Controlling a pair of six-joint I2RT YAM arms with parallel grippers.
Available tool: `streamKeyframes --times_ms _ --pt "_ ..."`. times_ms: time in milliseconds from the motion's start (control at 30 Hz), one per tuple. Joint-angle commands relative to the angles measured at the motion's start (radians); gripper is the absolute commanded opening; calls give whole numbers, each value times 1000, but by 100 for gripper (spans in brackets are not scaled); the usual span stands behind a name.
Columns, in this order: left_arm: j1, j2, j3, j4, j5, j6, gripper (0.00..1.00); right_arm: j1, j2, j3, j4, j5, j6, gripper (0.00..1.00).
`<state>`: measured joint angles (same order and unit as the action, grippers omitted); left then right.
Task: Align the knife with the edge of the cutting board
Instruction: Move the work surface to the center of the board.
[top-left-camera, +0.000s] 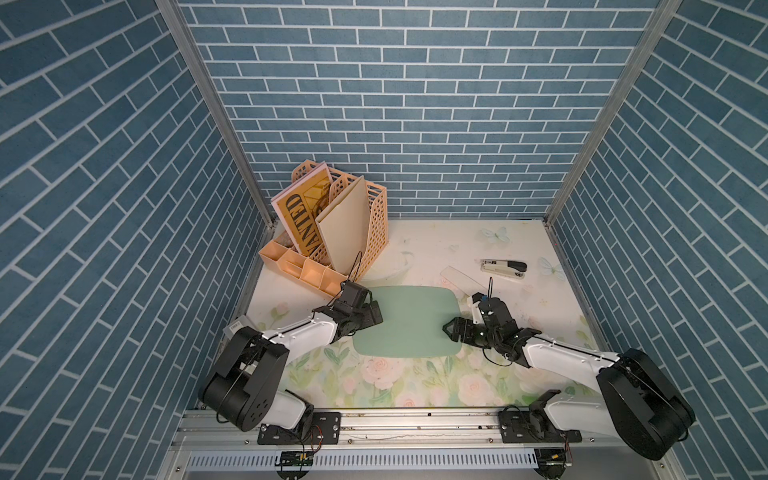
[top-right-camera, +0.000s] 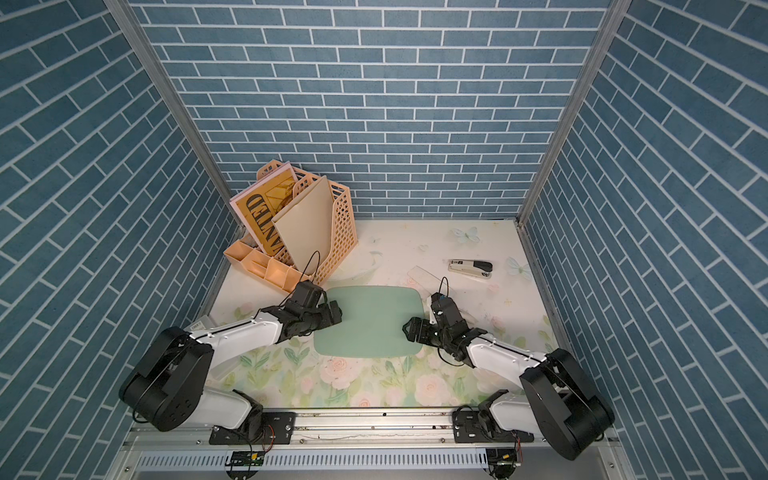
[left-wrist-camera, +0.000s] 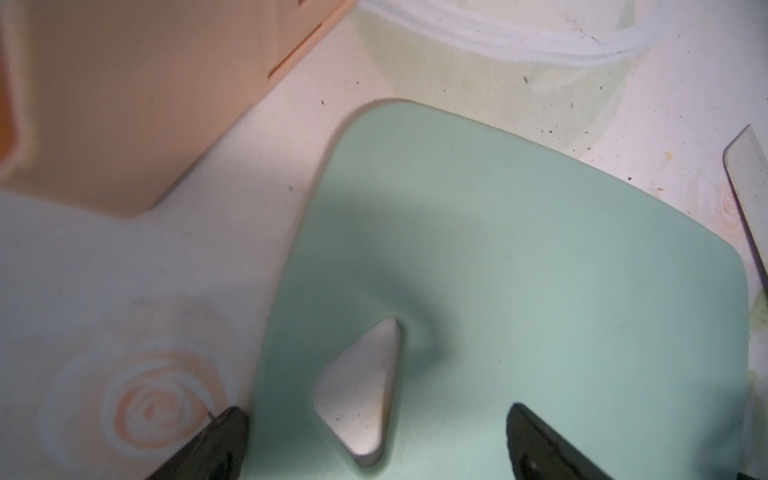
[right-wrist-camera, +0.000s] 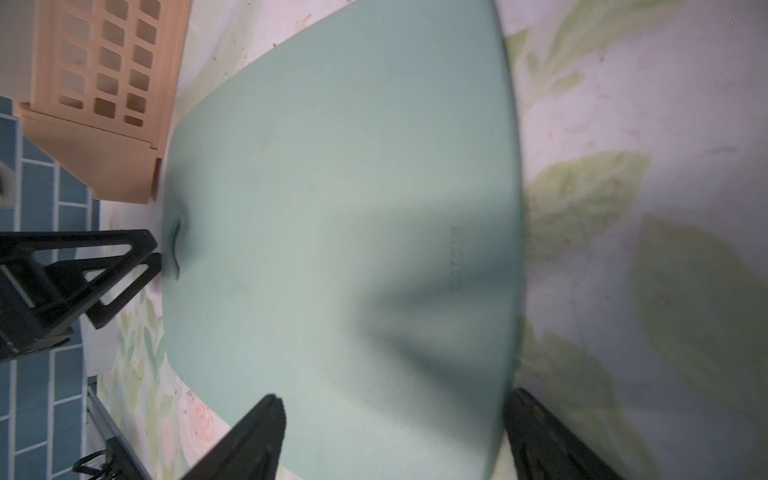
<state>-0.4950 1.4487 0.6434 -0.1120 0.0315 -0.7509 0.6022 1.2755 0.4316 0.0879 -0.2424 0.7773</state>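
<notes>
Knife unaligned: pale broad-bladed cleaver knife (top-left-camera: 458, 277) askew on desk (top-left-camera: 436, 241) off 2 o'clock corner of flat mint-green cutting board (top-left-camera: 409, 324); left tool (top-left-camera: 374, 316), right tool (top-left-camera: 446, 327) open, empty, at board's 9, 3 o'clock edges; grasp, alignment left

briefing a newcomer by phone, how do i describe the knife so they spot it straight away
Find the mint-green cutting board in the middle of the floral table. Just beyond its far right corner, towards the black-and-silver stapler, the knife lies flat and slanted. It is the pale, whitish rectangular blade that nearly blends into the table, unlike the dark stapler.
</notes>
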Motion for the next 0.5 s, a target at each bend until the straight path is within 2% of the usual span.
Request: streamKeyframes --times_ms 0,67,467 --pt "3 0 26 -64 18 -10 100 -1 -7 51 -172 128 -11 87" --pt "7 -4 39 -71 15 -6 100 -20 4 74 -183 159 -27 87" --pt "7 6 20 -52 28 -1 100 -49 203 186 -102 42 -67 87"
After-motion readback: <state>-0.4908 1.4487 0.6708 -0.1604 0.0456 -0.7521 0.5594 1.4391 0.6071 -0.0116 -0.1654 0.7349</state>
